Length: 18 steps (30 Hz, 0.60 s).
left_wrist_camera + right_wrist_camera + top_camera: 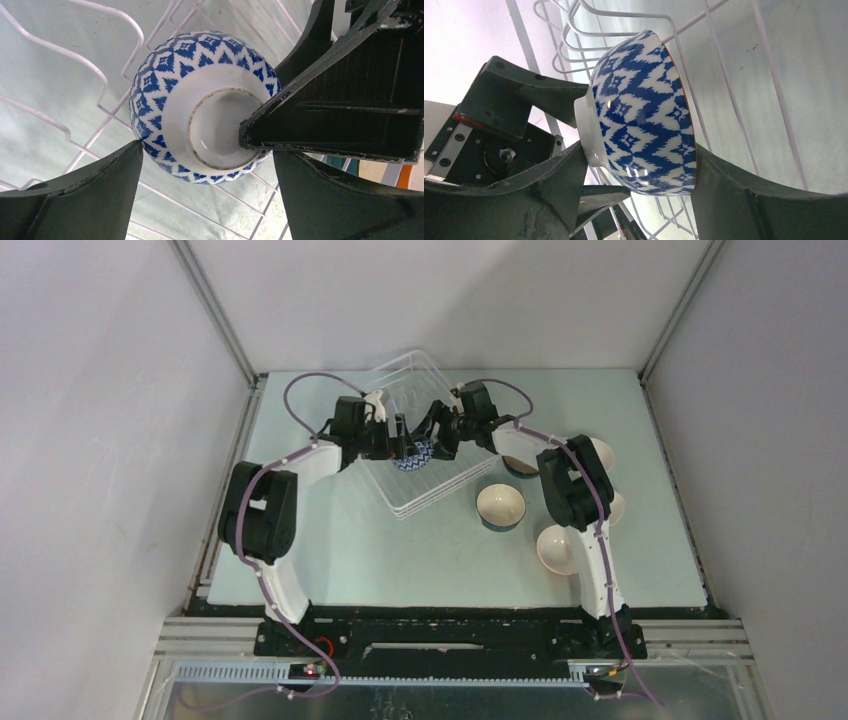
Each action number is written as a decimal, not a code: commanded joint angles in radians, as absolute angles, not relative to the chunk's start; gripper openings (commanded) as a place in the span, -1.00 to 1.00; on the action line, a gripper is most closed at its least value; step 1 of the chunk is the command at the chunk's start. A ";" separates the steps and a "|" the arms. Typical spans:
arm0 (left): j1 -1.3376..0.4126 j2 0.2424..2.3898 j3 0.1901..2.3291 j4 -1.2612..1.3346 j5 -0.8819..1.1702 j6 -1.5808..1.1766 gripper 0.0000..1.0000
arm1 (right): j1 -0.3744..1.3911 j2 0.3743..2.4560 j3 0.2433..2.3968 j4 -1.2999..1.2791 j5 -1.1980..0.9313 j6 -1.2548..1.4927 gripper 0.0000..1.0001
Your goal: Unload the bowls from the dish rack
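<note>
A blue-and-white patterned bowl stands on edge in the white wire dish rack at the table's middle back. My right gripper is closing on it. One finger is at the white foot ring and the other is at the rim. In the left wrist view the bowl shows its foot, with one of the right gripper's fingers against it. My left gripper is open around the bowl, with rack wires beneath it.
Right of the rack, several bowls sit on the table. One cream-inside bowl and another show fully; others are partly hidden behind the right arm. White enclosure walls stand on three sides.
</note>
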<state>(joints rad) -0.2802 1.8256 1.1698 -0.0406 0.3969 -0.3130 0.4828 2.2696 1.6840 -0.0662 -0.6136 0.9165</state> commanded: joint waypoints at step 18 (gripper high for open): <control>-0.307 1.645 0.955 0.287 0.583 -0.393 0.83 | 0.457 2.060 1.572 0.218 -0.718 1.083 -1.00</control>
